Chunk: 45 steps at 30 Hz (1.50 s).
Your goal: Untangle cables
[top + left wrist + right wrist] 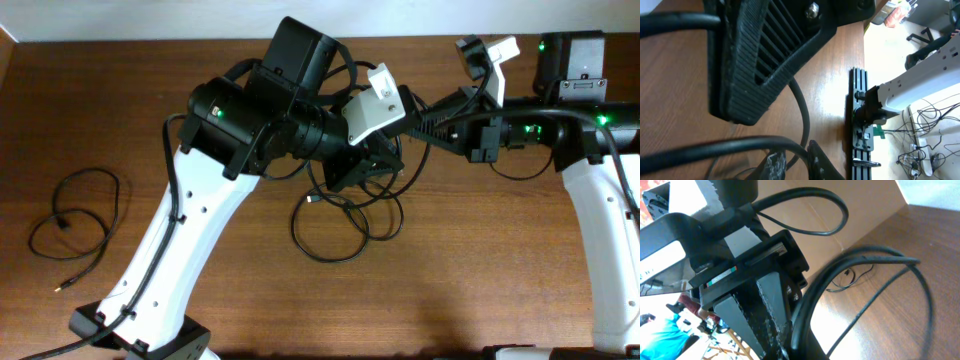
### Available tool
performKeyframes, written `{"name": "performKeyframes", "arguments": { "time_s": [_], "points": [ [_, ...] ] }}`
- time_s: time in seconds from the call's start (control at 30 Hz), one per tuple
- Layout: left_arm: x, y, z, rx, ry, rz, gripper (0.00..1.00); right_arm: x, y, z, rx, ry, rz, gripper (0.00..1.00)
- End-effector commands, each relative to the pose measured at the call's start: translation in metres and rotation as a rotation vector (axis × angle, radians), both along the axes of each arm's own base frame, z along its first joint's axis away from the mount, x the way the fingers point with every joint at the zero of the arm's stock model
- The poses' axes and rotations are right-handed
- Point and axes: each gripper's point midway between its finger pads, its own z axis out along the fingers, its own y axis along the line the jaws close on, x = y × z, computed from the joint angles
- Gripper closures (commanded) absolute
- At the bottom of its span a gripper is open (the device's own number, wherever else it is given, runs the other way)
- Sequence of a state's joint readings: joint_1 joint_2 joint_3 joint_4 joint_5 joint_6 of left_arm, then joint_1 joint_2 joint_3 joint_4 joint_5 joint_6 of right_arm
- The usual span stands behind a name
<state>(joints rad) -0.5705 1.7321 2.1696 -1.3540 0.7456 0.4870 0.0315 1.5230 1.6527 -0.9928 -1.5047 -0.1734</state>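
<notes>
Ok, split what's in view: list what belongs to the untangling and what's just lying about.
Job: tangled cables in the middle; single loose cable at the left.
Lying about: black rail at the table edge; wires on the floor beyond it.

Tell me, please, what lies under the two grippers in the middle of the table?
Loose loops of black cable spread over the table below the left gripper and the right gripper. How the cable runs directly beneath them cannot be seen: they cover it.
</notes>
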Motion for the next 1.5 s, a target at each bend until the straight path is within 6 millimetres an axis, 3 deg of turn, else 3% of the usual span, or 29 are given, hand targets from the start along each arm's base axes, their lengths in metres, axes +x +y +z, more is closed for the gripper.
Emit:
{"name": "performKeyframes", "arguments": {
  "time_s": [0.0, 0.8, 0.93, 1.13, 1.2, 1.33, 1.47],
  "points": [
    [-0.003, -0.005, 0.005, -0.025, -0.011, -0.029, 0.84, -0.009, 0.000, 0.017, 0.036, -0.004, 0.031, 0.96],
    [-0.001, -0.006, 0.006, -0.031, -0.022, -0.028, 0.76, 0.000, 0.001, 0.019, 0.020, 0.030, 0.007, 0.96],
    [-0.002, 0.001, -0.003, 0.020, 0.000, -0.004, 0.77, 0.005, -0.001, -0.013, -0.102, 0.133, -0.091, 0.96],
    [0.001, 0.004, -0.007, 0.050, -0.005, 0.016, 0.82, -0.015, 0.006, -0.077, -0.419, 0.218, -0.130, 0.96],
    [0.005, 0.007, -0.010, 0.071, -0.015, 0.035, 0.88, -0.020, 0.011, -0.095, -0.517, 0.219, -0.128, 0.96],
    [0.022, 0.024, -0.024, 0.180, -0.009, 0.187, 1.00, -0.030, 0.024, -0.115, -0.566, 0.251, -0.085, 0.96],
    [0.028, 0.051, -0.028, 0.268, -0.026, 0.284, 1.00, -0.019, 0.030, -0.133, -0.551, 0.339, -0.115, 0.96]
  ]
}}
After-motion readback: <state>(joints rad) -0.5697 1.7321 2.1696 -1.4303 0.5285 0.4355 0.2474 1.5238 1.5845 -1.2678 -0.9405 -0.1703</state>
